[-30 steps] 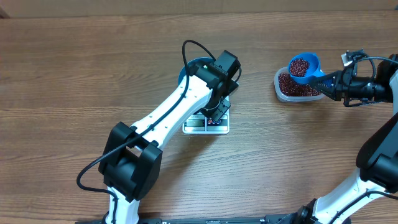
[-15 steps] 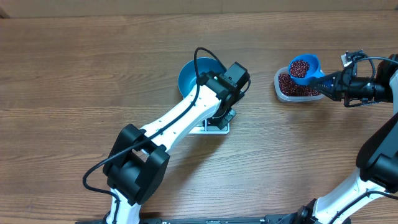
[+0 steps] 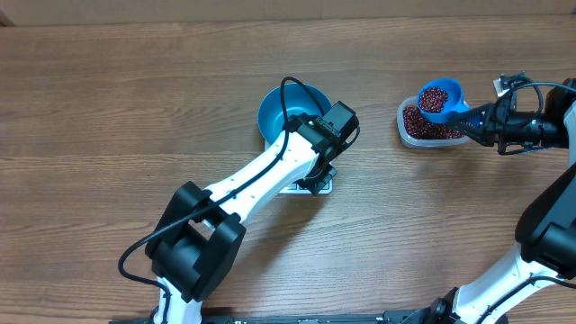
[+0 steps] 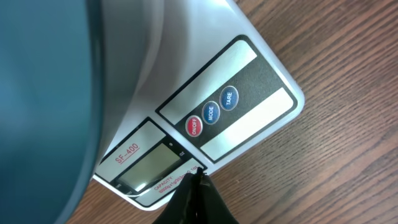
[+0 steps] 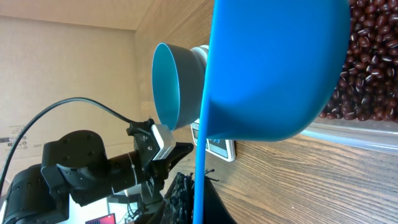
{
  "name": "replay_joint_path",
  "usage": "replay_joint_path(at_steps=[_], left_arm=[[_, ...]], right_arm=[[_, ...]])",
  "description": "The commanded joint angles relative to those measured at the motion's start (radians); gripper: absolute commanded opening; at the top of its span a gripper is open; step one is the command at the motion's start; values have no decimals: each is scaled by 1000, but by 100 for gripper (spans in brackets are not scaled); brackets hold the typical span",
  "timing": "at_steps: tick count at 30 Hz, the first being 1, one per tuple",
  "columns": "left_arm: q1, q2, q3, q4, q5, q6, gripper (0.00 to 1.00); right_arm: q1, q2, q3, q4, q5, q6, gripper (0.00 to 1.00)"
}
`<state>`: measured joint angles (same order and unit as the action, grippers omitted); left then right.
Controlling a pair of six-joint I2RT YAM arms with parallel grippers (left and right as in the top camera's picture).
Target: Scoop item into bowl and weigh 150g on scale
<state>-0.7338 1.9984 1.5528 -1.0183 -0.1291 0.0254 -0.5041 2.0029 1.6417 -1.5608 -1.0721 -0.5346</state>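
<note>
One scoopful of beans (image 3: 435, 94) hangs above the tub (image 3: 416, 135), my right pincer (image 3: 481, 120) clamped on the scoop (image 3: 447, 106), while the bowl (image 3: 281, 110) looks empty on the scale (image 4: 249, 93) beside my closed, empty left pincer (image 4: 198, 180), so all pouring remains.

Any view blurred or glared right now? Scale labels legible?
Left wrist: scale button labels legible, bowl a soft teal blur at left. Right wrist: scoop looms large, beans behind it fairly crisp. Overhead: even light, no glare, soft shadows.
</note>
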Motion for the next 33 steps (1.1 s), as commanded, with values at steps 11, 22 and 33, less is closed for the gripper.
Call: replay_joint_path(at_steps=[11, 22, 33], left_arm=[[-6, -47, -63, 61, -9, -2, 5], [-6, -47, -149, 168, 8, -3, 4], [-5, -47, -163, 219, 15, -3, 4]], right_arm=[[-2, 3, -5, 2, -17, -4, 4], [-2, 3, -5, 3, -16, -4, 4], [-2, 3, -5, 2, -16, -4, 4]])
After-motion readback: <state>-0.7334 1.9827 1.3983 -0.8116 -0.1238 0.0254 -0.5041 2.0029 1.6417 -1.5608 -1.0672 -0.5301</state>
